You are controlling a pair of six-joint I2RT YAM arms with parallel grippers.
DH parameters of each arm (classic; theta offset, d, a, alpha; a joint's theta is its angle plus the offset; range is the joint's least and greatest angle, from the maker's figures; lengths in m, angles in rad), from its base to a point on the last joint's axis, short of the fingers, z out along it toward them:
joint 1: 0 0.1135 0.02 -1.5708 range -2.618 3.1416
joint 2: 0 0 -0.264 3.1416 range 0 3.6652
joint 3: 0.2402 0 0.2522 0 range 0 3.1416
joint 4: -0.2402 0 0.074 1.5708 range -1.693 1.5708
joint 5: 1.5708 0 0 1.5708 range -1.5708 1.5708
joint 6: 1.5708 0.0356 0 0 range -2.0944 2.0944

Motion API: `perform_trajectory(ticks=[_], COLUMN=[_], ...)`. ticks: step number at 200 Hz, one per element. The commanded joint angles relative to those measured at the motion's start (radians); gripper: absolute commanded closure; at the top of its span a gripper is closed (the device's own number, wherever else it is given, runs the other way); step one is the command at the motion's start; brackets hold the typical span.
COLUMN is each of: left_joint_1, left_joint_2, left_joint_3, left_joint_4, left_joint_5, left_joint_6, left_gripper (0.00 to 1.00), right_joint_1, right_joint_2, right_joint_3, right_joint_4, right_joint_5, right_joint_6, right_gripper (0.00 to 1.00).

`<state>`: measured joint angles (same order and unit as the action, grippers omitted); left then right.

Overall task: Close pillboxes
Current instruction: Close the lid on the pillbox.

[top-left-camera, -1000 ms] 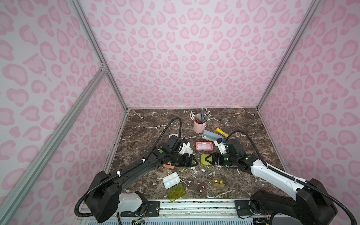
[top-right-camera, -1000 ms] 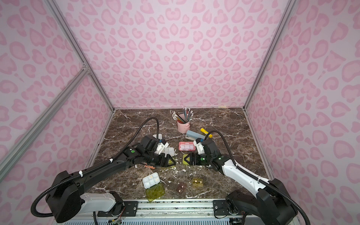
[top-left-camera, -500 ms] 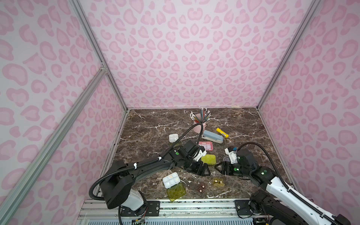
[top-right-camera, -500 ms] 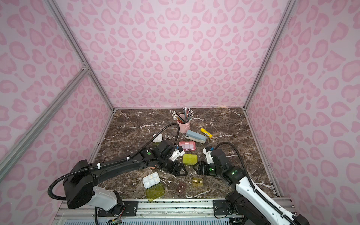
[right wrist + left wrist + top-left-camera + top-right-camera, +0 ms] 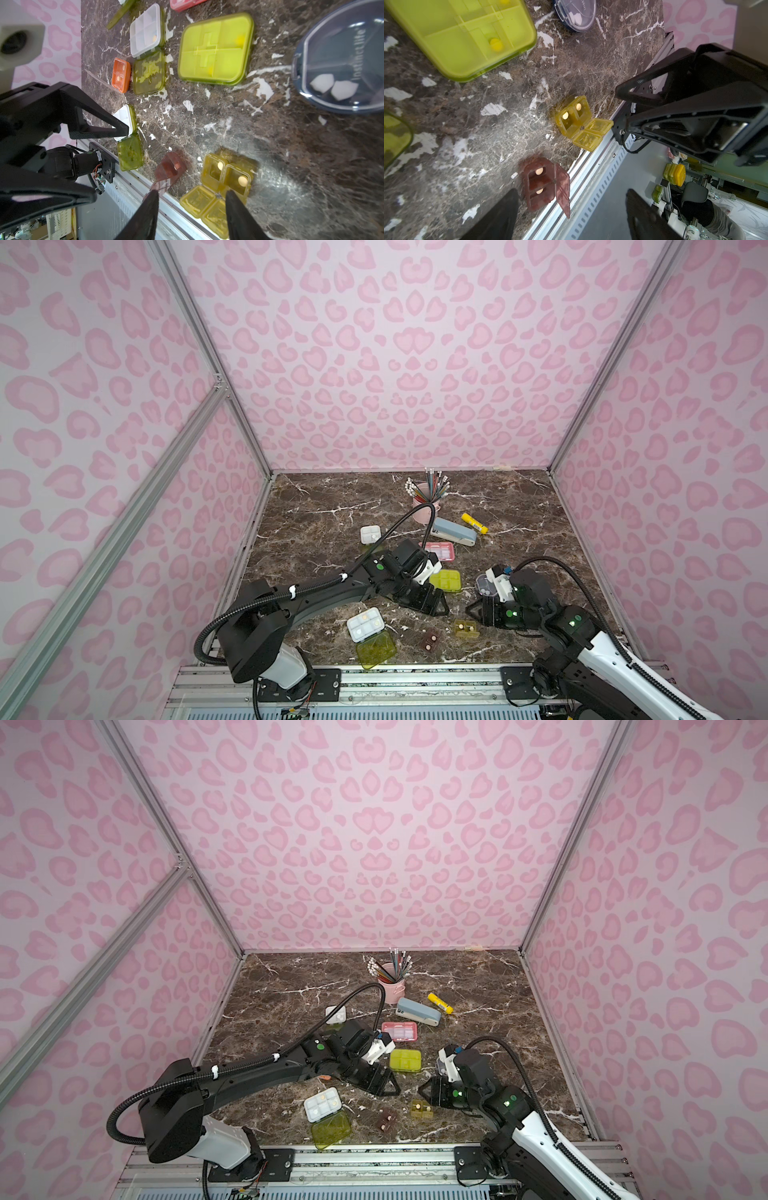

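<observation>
- Now the step in hand looks to be the small olive pillbox [image 5: 226, 174]. It sits near the front edge of the table [image 5: 332, 506], with both little lids folded out flat toward the rail and a pill showing in each cell.
- The right gripper [image 5: 191, 195] hangs low just beside it, jaws partly apart and pinching nothing. In the right wrist view the open lids lie between its two fingers.
- The left gripper [image 5: 572, 193] is spread wide and empty. It hovers by the brown pillbox [image 5: 539, 185], which lies just beside the olive one with its lid swung open.
- Elsewhere, the big yellow-green pillbox [image 5: 445, 581] lies shut between the two arms.
- The round blue pillbox [image 5: 342, 62] seems shut under its clear lid.
- The white pillbox [image 5: 365, 623] near the front has its lid lying flat open, so much of the task appears to be left.
- Next, I judge, the right gripper must get a fingertip under the free edge of the olive lids, swing them over the hinge and press down until they snap.
- The olive pillbox looks small and light and is close to the edge, so a sideways shove would likely slide it rather than fold the lids.
- Pressing from above, or pushing away from the rail, seems safer, and the left gripper is near enough to brace it.
</observation>
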<state>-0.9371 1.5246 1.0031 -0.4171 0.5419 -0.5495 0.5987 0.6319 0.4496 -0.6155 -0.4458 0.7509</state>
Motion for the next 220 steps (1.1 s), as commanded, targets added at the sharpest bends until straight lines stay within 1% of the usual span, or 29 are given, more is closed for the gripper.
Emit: perform_trajectory(ticks=[1, 27, 40, 64, 123, 177, 220], left_joint_1=[-0.003, -0.024, -0.031, -0.037, -0.045, -0.045, -0.048], left_joint_2=[0.014, 0.040, 0.055, 0.085, 0.141, 0.167, 0.190], left_joint_3=[0.021, 0.046, 0.061, 0.077, 0.098, 0.111, 0.130], left_joint_4=[0.015, 0.023, 0.024, 0.032, 0.069, 0.084, 0.095], left_joint_5=[0.010, 0.017, 0.018, 0.025, 0.035, 0.045, 0.055], left_joint_6=[0.004, -0.001, -0.003, -0.004, -0.019, -0.021, -0.027], left_gripper=[0.20, 0.25, 0.26, 0.29, 0.31, 0.32, 0.34], right_joint_1=[0.021, 0.042, 0.051, 0.075, 0.106, 0.131, 0.157], right_joint_2=[-0.020, -0.066, -0.086, -0.123, -0.132, -0.150, -0.149], right_joint_3=[-0.012, -0.010, -0.019, -0.036, -0.054, -0.058, -0.061], right_joint_4=[-0.031, -0.067, -0.075, -0.082, -0.120, -0.147, -0.151], right_joint_5=[-0.017, -0.014, -0.023, -0.036, -0.034, -0.042, -0.037], right_joint_6=[0.034, 0.065, 0.086, 0.123, 0.130, 0.149, 0.163], right_gripper=[0.55, 0.66, 0.72, 0.78, 0.86, 0.98, 1.00])
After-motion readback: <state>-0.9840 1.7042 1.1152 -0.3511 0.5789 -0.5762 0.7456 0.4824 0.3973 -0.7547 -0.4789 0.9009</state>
